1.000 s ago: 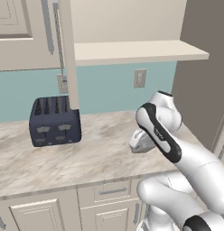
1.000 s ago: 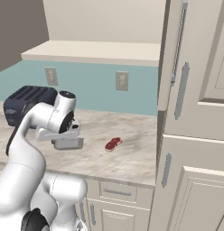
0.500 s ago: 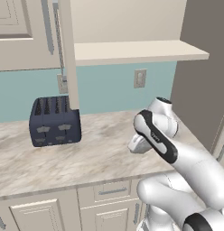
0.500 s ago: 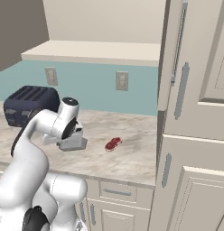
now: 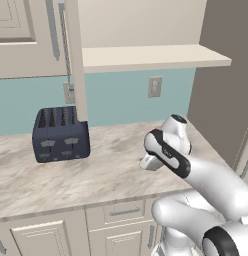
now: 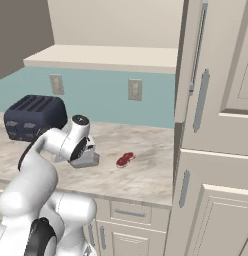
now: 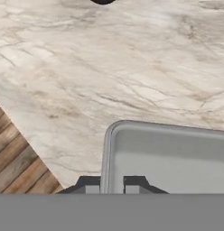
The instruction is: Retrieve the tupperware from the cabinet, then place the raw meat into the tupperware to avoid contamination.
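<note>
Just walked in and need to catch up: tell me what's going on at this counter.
The robot arm's end effector is clamped on the rim of a grey tupperware, held low over the marble counter. The raw meat lies on the counter beside the container, not yet inside it. The cabinet stands open above, its shelf bare. A dark blue toaster sits further along the counter against the wall.

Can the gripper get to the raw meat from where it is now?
Probably not yet: the gripper is shut on the tupperware's rim. The raw meat lies just beside it on bare counter, nothing between.
</note>
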